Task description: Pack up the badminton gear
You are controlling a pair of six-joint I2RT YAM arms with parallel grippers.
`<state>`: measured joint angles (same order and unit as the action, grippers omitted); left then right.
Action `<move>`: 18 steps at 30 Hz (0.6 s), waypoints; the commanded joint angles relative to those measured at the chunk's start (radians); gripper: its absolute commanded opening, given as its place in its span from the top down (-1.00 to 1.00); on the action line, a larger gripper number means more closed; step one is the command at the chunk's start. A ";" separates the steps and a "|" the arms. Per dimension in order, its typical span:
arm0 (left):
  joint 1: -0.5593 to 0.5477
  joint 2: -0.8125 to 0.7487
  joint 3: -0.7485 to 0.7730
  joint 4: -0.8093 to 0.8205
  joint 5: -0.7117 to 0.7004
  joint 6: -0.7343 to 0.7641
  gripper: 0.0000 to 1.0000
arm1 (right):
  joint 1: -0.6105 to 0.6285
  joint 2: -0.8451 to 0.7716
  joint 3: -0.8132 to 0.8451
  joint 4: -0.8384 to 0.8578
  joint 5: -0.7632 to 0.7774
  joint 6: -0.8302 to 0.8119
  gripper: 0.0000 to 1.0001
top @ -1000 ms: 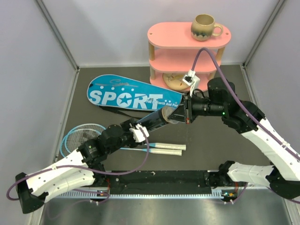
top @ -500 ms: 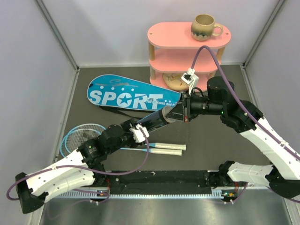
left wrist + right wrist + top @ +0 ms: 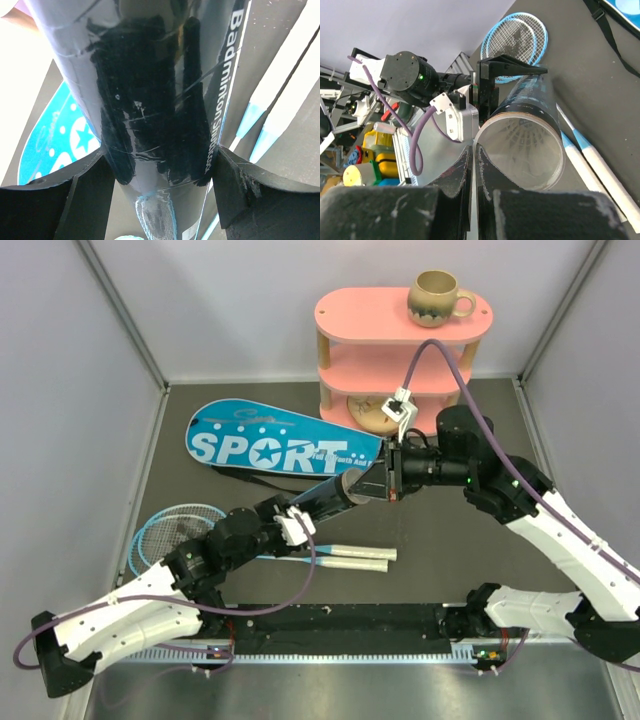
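Not much room mid-table: tube [image 3: 325, 497] held slantwise by the left gripper [image 3: 160, 156], mouth right at the right gripper [image 3: 473, 152], fingers pinched together, no squeezing between them. Cover [image 3: 280, 445] lying flat just behind the tube. Rackets [image 3: 175, 530] near left, white handles poking out under the tube toward the middle. Shelf [image 3: 400, 350] hogging the far middle, right arm close in front of it. Bare table [image 3: 440, 560] near right and along the far-right side, easy passage there
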<state>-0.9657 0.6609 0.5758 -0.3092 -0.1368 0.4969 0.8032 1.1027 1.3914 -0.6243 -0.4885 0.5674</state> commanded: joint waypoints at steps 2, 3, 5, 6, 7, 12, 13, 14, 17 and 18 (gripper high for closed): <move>-0.011 -0.055 0.006 0.139 0.066 0.006 1.00 | 0.014 0.039 -0.045 -0.003 -0.042 0.006 1.00; -0.011 -0.063 0.003 0.148 0.075 0.008 1.00 | 0.014 0.045 -0.048 -0.006 -0.048 0.008 1.00; -0.011 -0.090 -0.007 0.157 0.092 0.014 1.00 | 0.013 0.065 -0.051 -0.008 -0.079 0.009 1.00; -0.011 -0.099 -0.016 0.166 0.098 0.015 1.00 | 0.013 0.072 -0.054 -0.006 -0.094 0.011 1.00; -0.011 -0.118 -0.020 0.171 0.104 0.015 1.00 | 0.014 0.078 -0.052 -0.006 -0.105 0.012 1.00; -0.010 -0.135 -0.028 0.180 0.169 0.014 1.00 | 0.014 0.105 -0.052 0.032 -0.163 0.025 0.97; -0.011 -0.130 -0.027 0.179 0.170 0.012 1.00 | 0.014 0.106 -0.057 0.043 -0.162 0.031 0.90; -0.011 -0.130 -0.027 0.180 0.174 0.012 1.00 | 0.014 0.105 -0.064 0.069 -0.162 0.043 0.64; -0.011 -0.142 -0.028 0.179 0.195 0.003 1.00 | 0.011 0.109 -0.080 0.098 -0.160 0.054 0.19; -0.011 -0.148 -0.031 0.179 0.201 0.002 1.00 | 0.010 0.106 -0.086 0.107 -0.160 0.057 0.11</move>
<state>-0.9623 0.5442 0.5232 -0.3450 -0.1135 0.5331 0.8028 1.1614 1.3613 -0.5385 -0.6888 0.6239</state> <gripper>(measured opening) 0.735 0.360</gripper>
